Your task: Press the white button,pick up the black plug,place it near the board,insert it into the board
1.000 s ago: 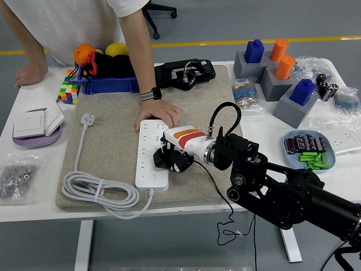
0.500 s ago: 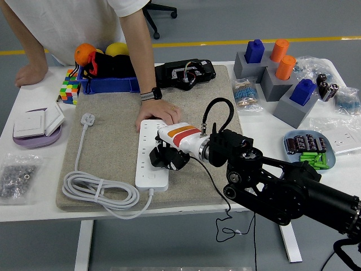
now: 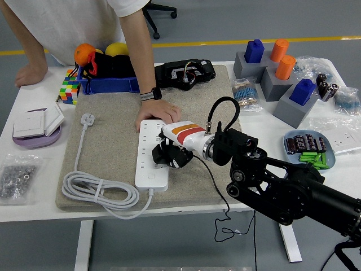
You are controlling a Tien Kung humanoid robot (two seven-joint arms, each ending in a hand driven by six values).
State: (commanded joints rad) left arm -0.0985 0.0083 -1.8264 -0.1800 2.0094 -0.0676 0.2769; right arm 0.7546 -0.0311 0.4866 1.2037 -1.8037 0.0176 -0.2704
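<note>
Now 1 right hand [image 3: 169,155] on 1 plug [image 3: 176,160], 1 board [image 3: 153,152]

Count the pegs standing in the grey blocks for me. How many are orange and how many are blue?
Orange pegs: 2
Blue pegs: 2
Total: 4 pegs in the grey blocks

A grey floor [image 3: 225,22] with a yellow line [image 3: 237,41] lies behind the white table [image 3: 34,197].
</note>
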